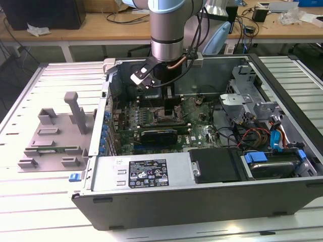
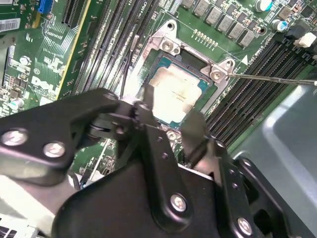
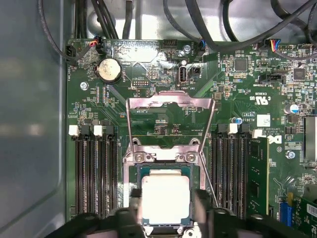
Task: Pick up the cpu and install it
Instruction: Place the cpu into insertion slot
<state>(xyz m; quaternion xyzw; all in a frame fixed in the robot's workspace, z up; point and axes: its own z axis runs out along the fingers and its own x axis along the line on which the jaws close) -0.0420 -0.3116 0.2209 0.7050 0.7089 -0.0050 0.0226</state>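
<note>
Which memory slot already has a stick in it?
The outermost slot of the bank nearest the blue connector: a green memory stick stands in it; the others are empty.

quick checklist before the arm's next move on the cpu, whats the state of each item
1. Load plate swung open, off the socket: ok.
2. Retention lever released and out to the side of the socket: ok.
3. Cpu over the socket and square to its frame in the first wrist view: ok.
4. Cpu lying fully flat and seated in the socket: cannot tell.
5. Gripper down at the cpu, inside the case: ok. Whether it has a firm hold on the cpu: cannot tell.
</note>
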